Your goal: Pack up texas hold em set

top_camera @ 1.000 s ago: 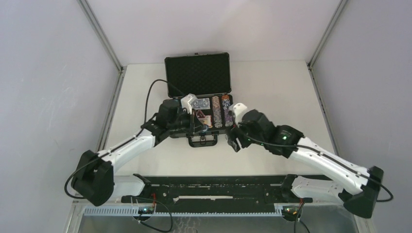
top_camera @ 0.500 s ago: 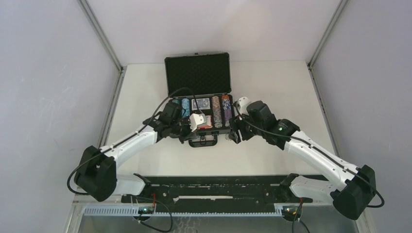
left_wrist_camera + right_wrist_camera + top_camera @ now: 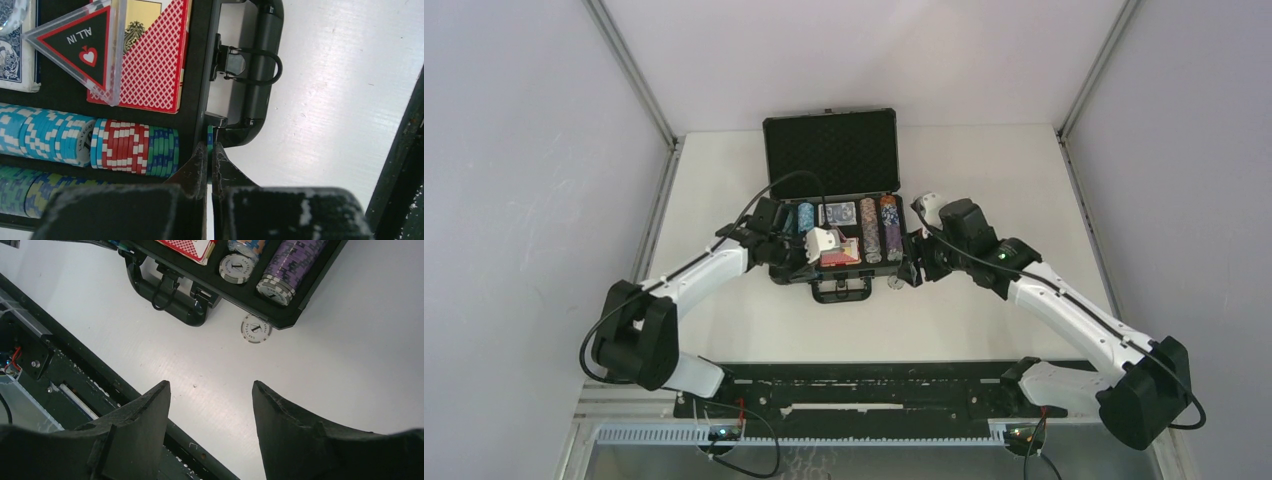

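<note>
Chip loading: my left jaws (image 3: 210,150) pinch a green round poker chip (image 3: 210,133) at the rim of the black hard briefcase (image 3: 199,60). My right jaws (image 3: 210,387) are open and should next grab the loose grey chip (image 3: 256,329) beside the briefcase.

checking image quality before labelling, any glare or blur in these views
left wrist: glare on the table, left gripper, shut on a green chip, blurred close up, chip rows sharp; right wrist: bright patch on the table, right gripper soft; top external: even light
</note>
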You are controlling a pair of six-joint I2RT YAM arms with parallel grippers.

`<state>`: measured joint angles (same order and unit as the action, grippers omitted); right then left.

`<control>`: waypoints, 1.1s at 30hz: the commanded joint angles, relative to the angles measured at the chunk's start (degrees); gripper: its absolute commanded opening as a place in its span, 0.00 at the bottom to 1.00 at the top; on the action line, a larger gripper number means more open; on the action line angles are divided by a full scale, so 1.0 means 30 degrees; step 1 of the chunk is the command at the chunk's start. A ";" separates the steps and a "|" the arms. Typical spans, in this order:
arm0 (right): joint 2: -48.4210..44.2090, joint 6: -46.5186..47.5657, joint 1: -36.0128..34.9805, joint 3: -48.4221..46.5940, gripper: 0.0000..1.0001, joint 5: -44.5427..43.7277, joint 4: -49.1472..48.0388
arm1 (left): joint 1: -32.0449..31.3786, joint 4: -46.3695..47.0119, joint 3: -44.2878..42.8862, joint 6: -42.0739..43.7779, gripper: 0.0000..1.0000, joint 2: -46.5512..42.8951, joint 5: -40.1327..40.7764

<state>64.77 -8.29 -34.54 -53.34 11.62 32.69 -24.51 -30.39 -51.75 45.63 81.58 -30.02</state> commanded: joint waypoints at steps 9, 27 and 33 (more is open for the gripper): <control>0.0164 -0.0027 0.0390 -0.0091 0.68 0.2097 -0.0927 | 0.0535 0.0353 -0.1744 0.0441 0.00 0.0944 0.0539; 0.0352 -0.0075 0.0391 -0.0091 0.68 0.2163 -0.0919 | 0.1267 0.0488 -0.1585 0.1219 0.00 0.0289 0.1192; 0.0440 -0.0047 0.0411 -0.0104 0.68 0.2236 -0.0920 | 0.1378 0.0409 -0.1885 0.1364 0.00 0.0741 0.1216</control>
<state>66.04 -8.27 -33.71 -53.28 17.32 32.29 -21.89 -32.56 -54.17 46.74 83.70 -30.22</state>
